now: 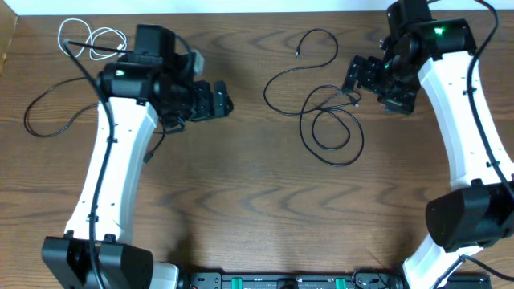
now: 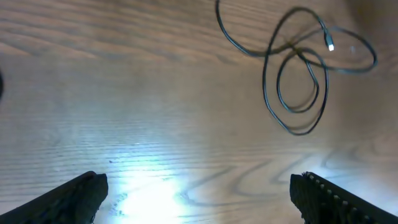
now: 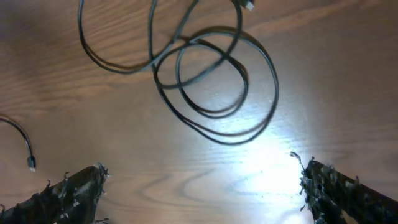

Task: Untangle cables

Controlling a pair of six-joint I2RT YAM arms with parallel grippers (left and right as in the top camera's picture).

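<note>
- The white cable (image 1: 92, 38) lies coiled at the far left corner of the table (image 1: 241, 201), behind the left arm. It is apart from the other cables and looks sorted, so it should be left alone.
- A single black cable (image 1: 48, 100) curves across the left edge, outside the left arm. It crosses nothing that I can see and also needs no work.
- The left claw (image 1: 223, 100) hangs over bare wood left of centre, jaws spread wide and holding nothing. Its own camera shows the remaining work well ahead of it.
- The knot of black cable (image 1: 321, 108) sits right of centre. It has a few overlapping loops with a longer strand swinging out to the left and up. It looks like one cable, though the count is unsure.
- My judgement is that the step in hand is choosing a grip. A free end is the best place to start, and a small bright plug (image 2: 331, 46) lies at the right side of the loops.
- The right claw (image 3: 202, 199) hovers just right of the knot, fully open and empty, with the loops right in front of it.
- It should pinch one strand only, low against the wood, away from the crossings.
- The pull should be slow and outward to the right, while the left claw pins or draws the other strand leftward. A fast tug would likely tighten the loops.
</note>
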